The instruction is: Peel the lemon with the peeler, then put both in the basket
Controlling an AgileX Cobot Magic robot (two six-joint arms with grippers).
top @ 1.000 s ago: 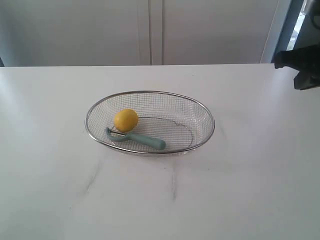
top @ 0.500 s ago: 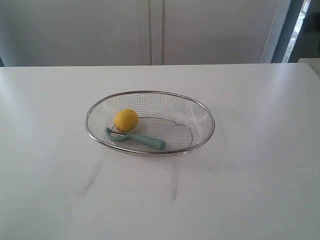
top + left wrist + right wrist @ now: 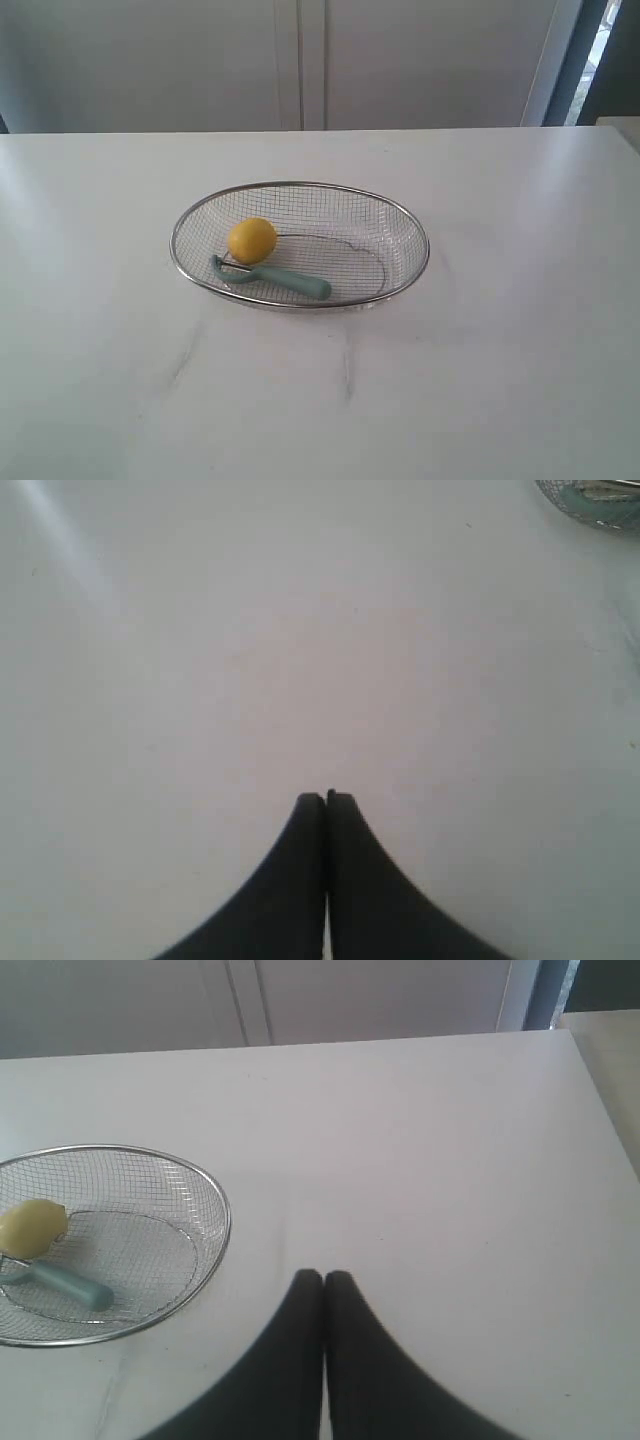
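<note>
The lemon (image 3: 251,240) sits in the left part of the wire basket (image 3: 300,185) in the middle of the white table (image 3: 500,360). The peeler (image 3: 275,278) lies just on the lemon's near side, handle pointing right. Only the wrist views show the grippers. The left gripper (image 3: 326,798) hangs over bare table, fingers pressed together on nothing, with a sliver of the basket at the frame's edge. The right gripper (image 3: 323,1276), likewise closed and empty, is right of the basket. Pale cabinet doors (image 3: 300,60) stand beyond the table.
</note>
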